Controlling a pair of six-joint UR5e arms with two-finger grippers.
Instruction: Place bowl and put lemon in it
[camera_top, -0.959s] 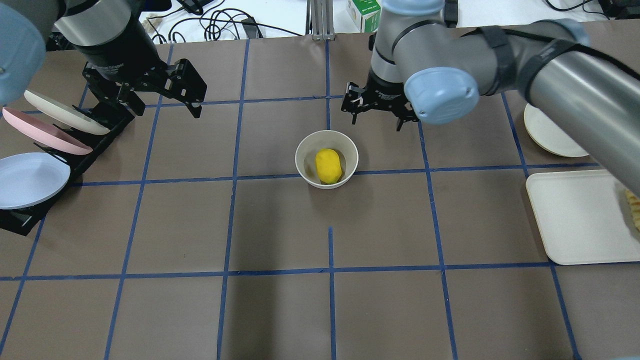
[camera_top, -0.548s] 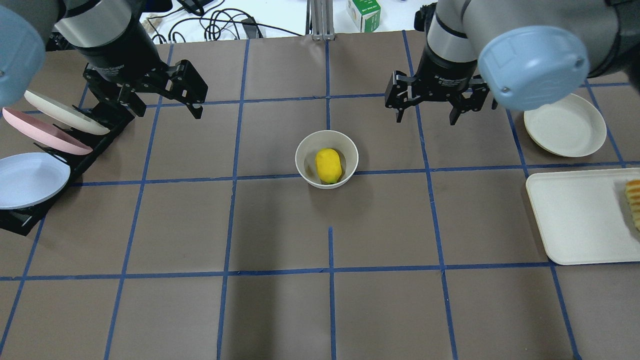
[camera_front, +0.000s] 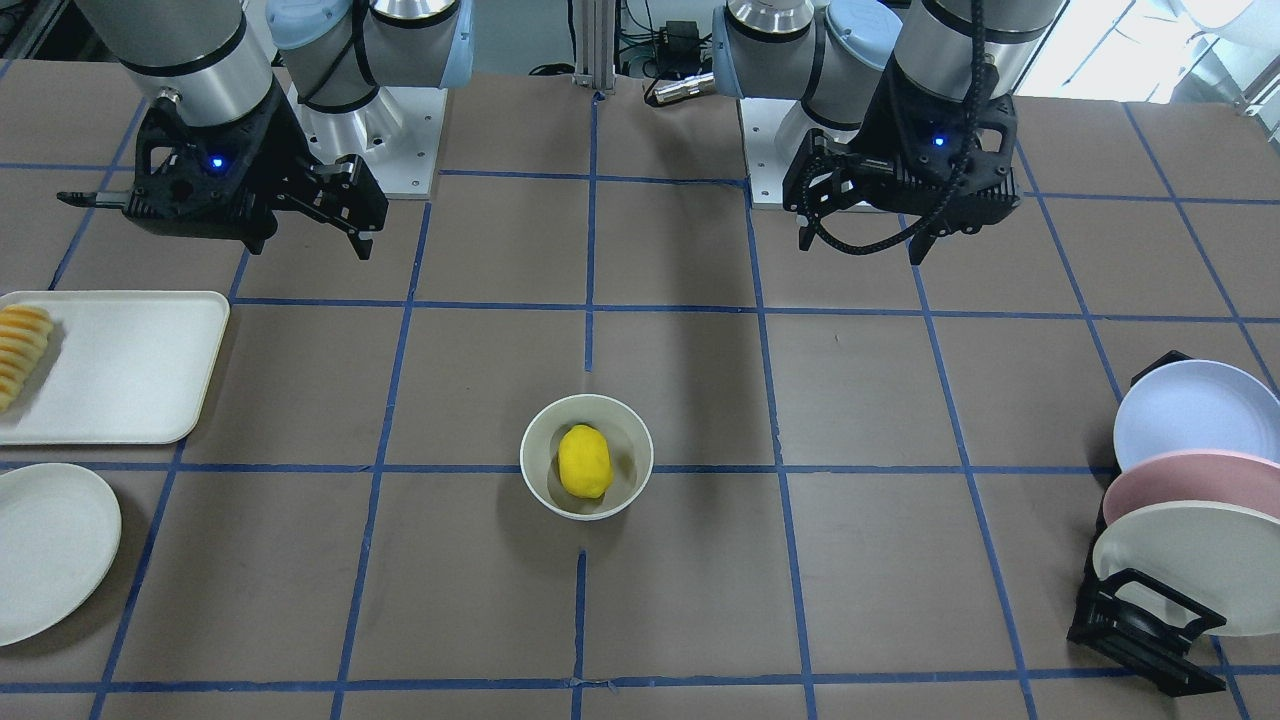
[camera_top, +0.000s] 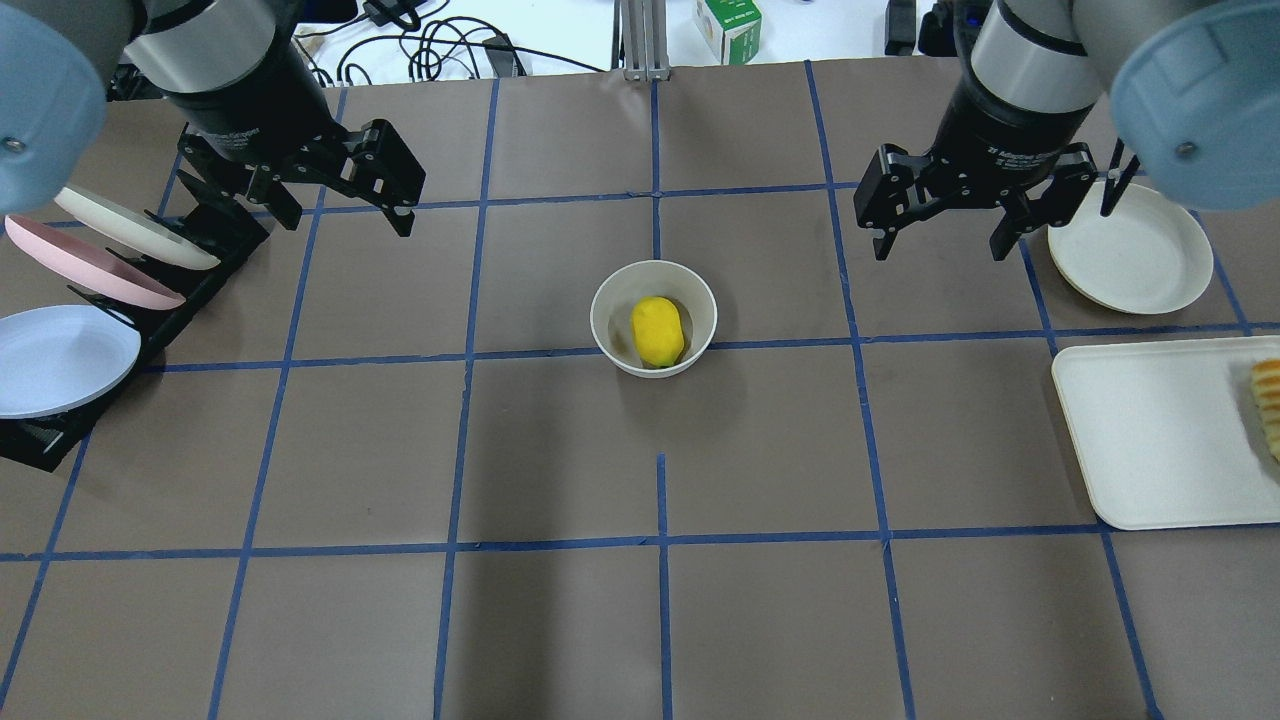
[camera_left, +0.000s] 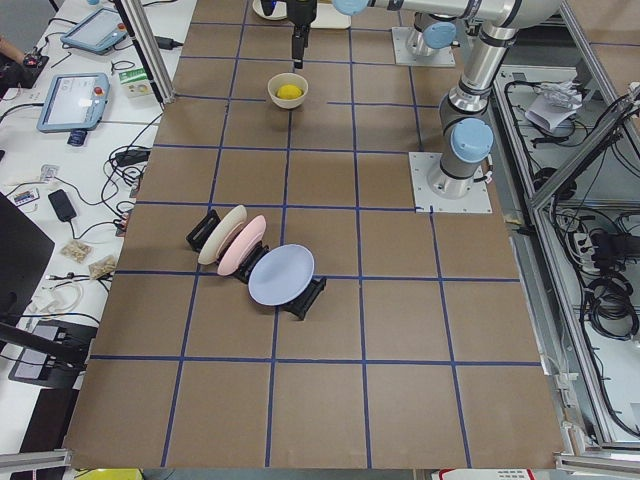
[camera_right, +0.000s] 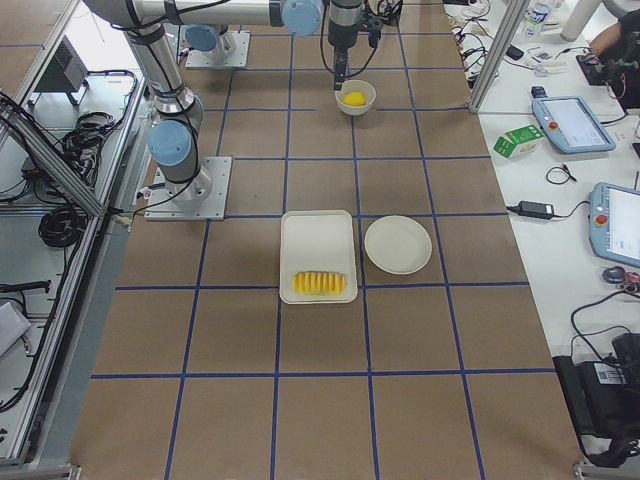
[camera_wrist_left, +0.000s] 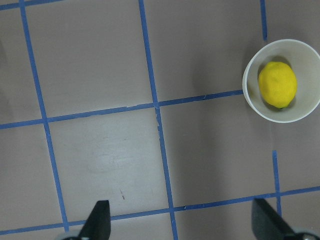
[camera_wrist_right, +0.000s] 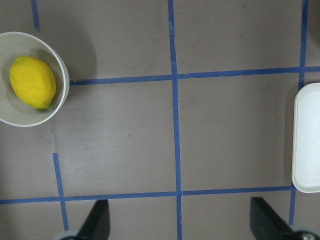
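The brown tabletop (camera_top: 560, 450) is lying flat under a grid of blue tape lines (camera_top: 660, 540) that are dividing it into large squares. Near its middle the bowl (camera_top: 610, 320) is sitting upright, directly on the surface and straddling one of the tape lines. Toward the robot's right side a white rectangular tray (camera_top: 1150, 430) is resting flat, and a flat cream plate (camera_top: 1130, 250) is lying just beside it, on the side away from the robot, with a narrow gap between them. Toward the robot's left side a black rack (camera_top: 222, 240) is standing at an angle to the grid. Two metal mounting plates (camera_front: 415, 150) are sitting at the robot's edge.
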